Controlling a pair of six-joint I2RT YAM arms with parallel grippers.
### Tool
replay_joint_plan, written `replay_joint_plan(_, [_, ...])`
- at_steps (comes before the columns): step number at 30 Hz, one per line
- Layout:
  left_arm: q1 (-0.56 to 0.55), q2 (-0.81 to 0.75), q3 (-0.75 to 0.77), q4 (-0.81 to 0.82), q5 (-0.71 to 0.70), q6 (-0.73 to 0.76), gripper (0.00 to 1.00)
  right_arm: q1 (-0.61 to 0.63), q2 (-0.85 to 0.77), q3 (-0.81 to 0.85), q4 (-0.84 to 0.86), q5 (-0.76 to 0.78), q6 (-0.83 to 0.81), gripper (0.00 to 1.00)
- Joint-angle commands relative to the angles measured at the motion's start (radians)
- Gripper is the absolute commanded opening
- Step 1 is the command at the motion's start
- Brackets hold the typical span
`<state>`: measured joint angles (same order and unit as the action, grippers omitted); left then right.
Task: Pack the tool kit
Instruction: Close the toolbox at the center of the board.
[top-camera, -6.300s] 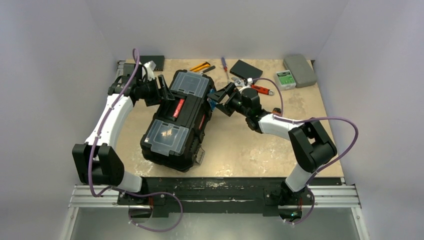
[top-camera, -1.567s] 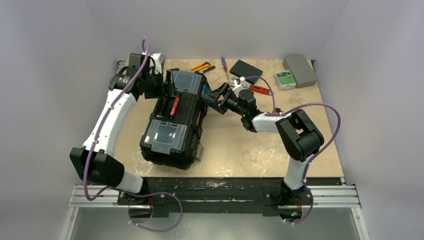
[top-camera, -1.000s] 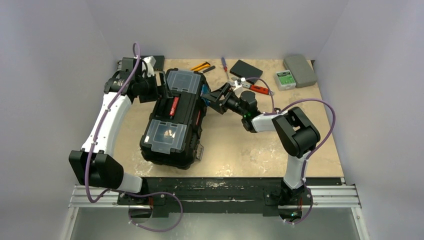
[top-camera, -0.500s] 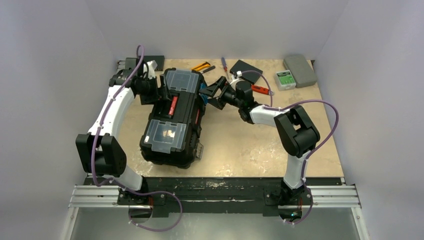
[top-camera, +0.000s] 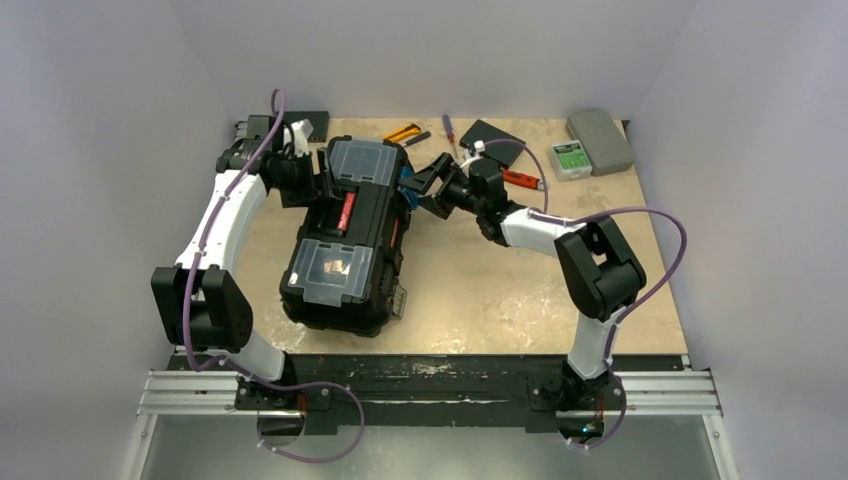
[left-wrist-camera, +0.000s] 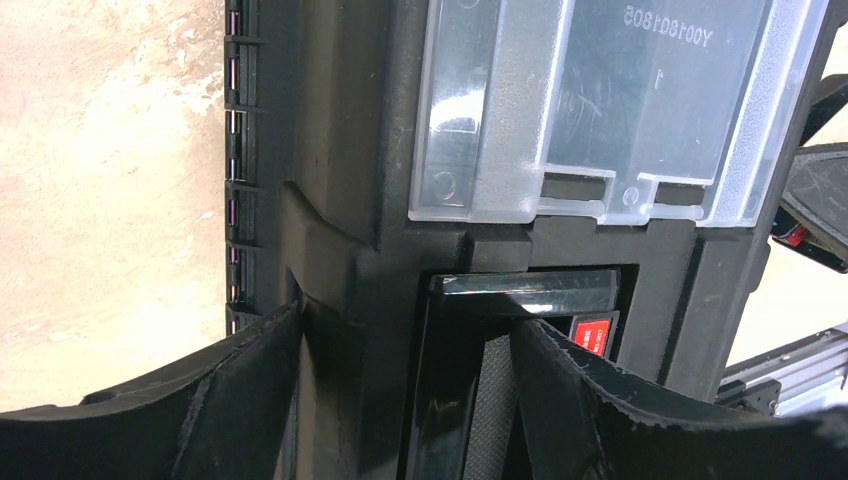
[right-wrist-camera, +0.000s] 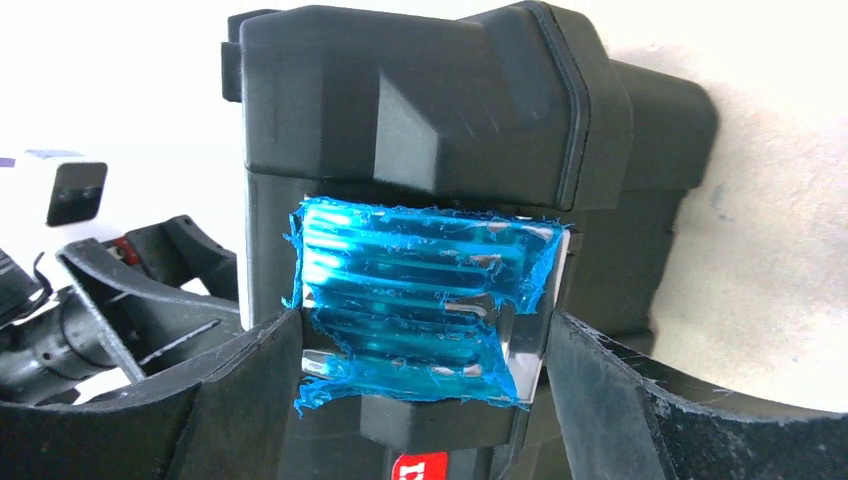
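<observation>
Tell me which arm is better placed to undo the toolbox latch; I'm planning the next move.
Right, likely: the right gripper faces the blue-filmed latch on the tool kit, fingers either side. The left gripper sits on the opposite side, no latch in its view.

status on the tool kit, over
Left tool open astride tool kit lid edge. Right tool open around blue-filmed latch. Lid down; yellow-handled tool outside, behind it.
</observation>
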<state>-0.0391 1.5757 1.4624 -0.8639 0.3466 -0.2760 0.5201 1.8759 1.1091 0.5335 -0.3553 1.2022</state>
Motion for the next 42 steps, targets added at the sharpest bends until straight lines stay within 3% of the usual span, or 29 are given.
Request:
replay_joint_plan(1, [-0.022, 0.016, 0.009, -0.013, 0.109, -0.009, 0.71, 0.013, -0.052, 0.018, -0.155, 0.12, -0.093, 0.69])
replay_joint_plan(13, [-0.022, 0.017, 0.01, -0.011, 0.114, -0.012, 0.7, 0.015, -0.003, 0.036, -0.185, 0.124, -0.105, 0.67])
replay_joint_plan(25, [-0.022, 0.045, 0.008, -0.009, 0.131, -0.02, 0.7, 0.019, 0.049, 0.03, -0.204, 0.115, -0.082, 0.57])
replay_joint_plan(36, [-0.023, 0.066, -0.012, 0.032, 0.257, -0.055, 0.72, 0.011, 0.13, 0.006, -0.069, 0.018, -0.003, 0.59])
replay_joint_plan(42, [-0.024, 0.067, -0.023, 0.056, 0.303, -0.078, 0.72, 0.0, 0.141, -0.002, -0.053, 0.004, 0.013, 0.52])
